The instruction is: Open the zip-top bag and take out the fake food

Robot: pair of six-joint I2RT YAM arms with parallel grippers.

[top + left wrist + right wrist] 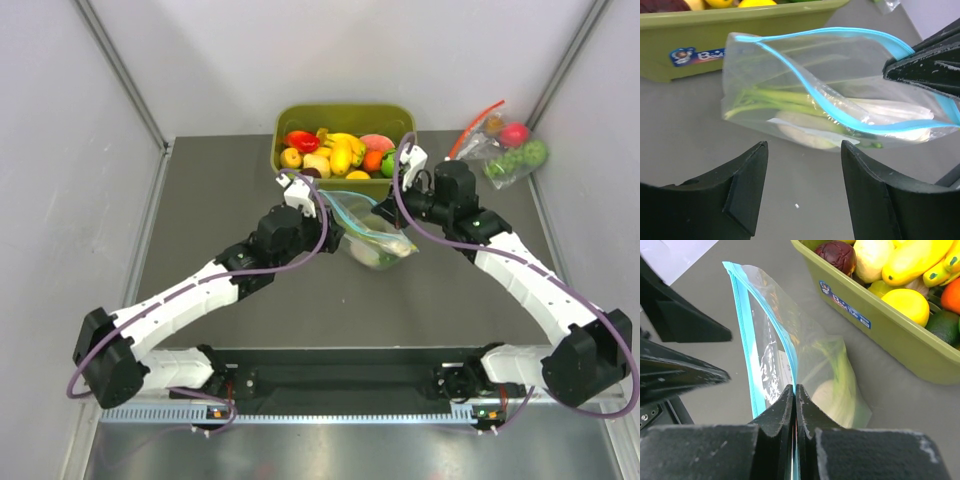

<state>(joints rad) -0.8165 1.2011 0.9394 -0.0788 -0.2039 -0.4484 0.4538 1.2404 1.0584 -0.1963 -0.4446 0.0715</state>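
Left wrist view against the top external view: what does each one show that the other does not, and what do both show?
Only left wrist: the zip-top bag stands with its mouth parted, the leek and the white radish inside, beyond the open left hand. Only top external: both arms, and a second bag with a red zip at far right. Both: the bag, the green bin of toy fruits, the right hand pinching the bag's zip edge.
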